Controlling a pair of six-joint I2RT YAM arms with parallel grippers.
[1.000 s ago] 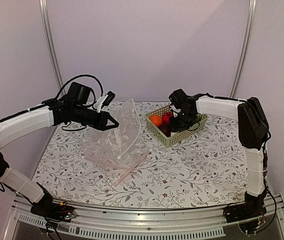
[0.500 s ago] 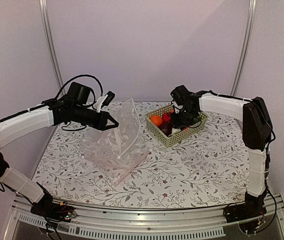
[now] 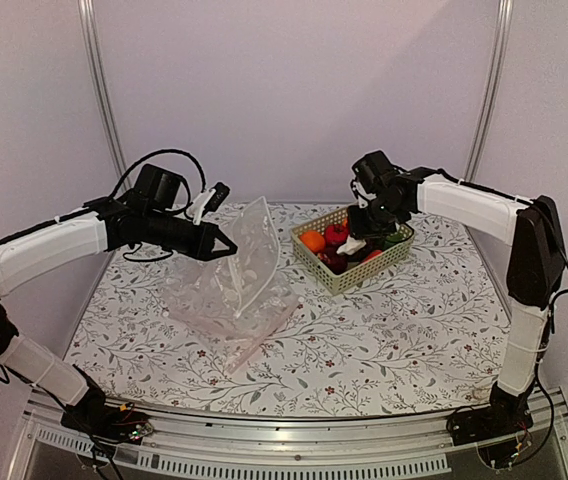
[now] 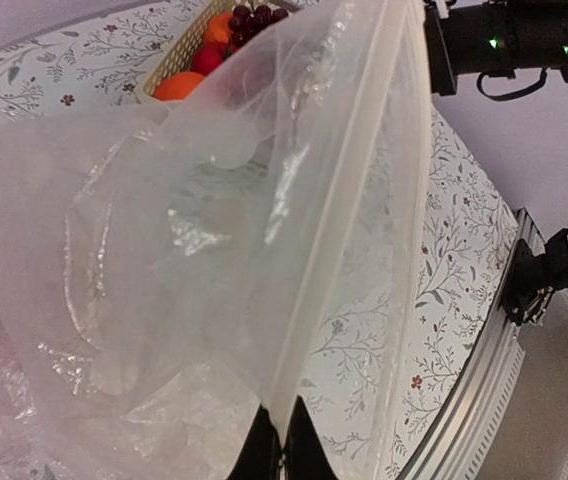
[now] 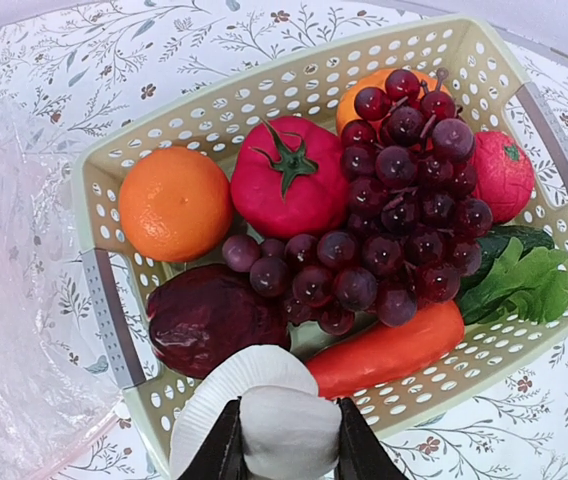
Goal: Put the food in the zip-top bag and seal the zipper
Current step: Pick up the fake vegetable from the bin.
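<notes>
My left gripper is shut on the pale zipper strip of the clear zip-top bag, holding its top edge up off the table. The bunch of dark purple grapes and the round red fruit lie in the green basket. My right gripper hovers above the basket's near rim, shut on a white toy mushroom. In the top view that gripper hangs over the basket, right of the bag.
The basket also holds an orange, a dark purple vegetable, an orange-red carrot-like piece, a green cucumber with a leaf and a red strawberry-like fruit. The bag's crumpled lower part lies on the table.
The right gripper has closed on the white mushroom and risen out of the basket, its arm swinging up and right. The left arm and the bag have not moved.
</notes>
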